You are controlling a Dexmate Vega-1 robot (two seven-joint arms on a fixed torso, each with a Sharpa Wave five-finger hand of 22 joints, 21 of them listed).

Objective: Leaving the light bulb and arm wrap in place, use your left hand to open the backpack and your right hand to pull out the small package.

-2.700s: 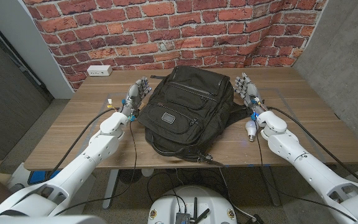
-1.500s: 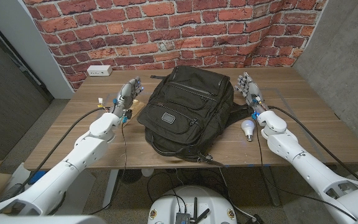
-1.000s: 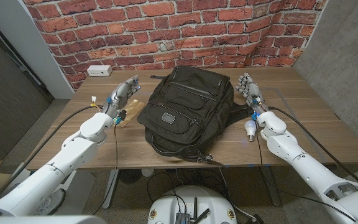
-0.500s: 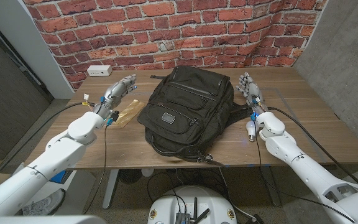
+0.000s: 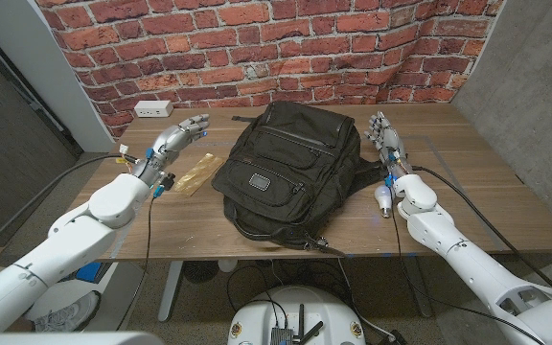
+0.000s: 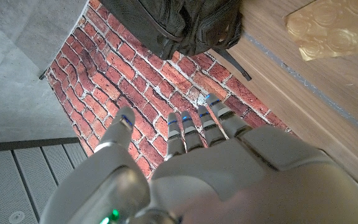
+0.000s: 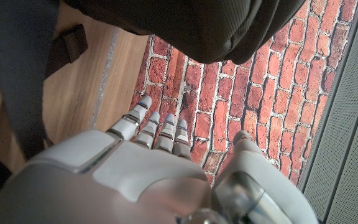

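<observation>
The black backpack (image 5: 290,172) lies closed in the middle of the wooden table (image 5: 468,182), also seen in the left wrist view (image 6: 173,25) and the right wrist view (image 7: 191,25). A flat golden, bumpy wrap (image 5: 195,174) lies just left of it (image 6: 331,31). The white light bulb (image 5: 383,198) lies right of the bag, against my right wrist. My left hand (image 5: 175,136) hovers left of the wrap, fingers stretched out and holding nothing (image 6: 229,174). My right hand (image 5: 383,134) stands beside the bag's right side, fingers straight, empty (image 7: 148,180).
A white power box (image 5: 151,108) sits at the table's back left corner. A brick wall (image 5: 286,48) runs behind the table. The bag's straps (image 5: 305,240) trail toward the front edge.
My left arm has swung out to the left, away from the backpack, uncovering the golden wrap. The right hand and the backpack have stayed put.
</observation>
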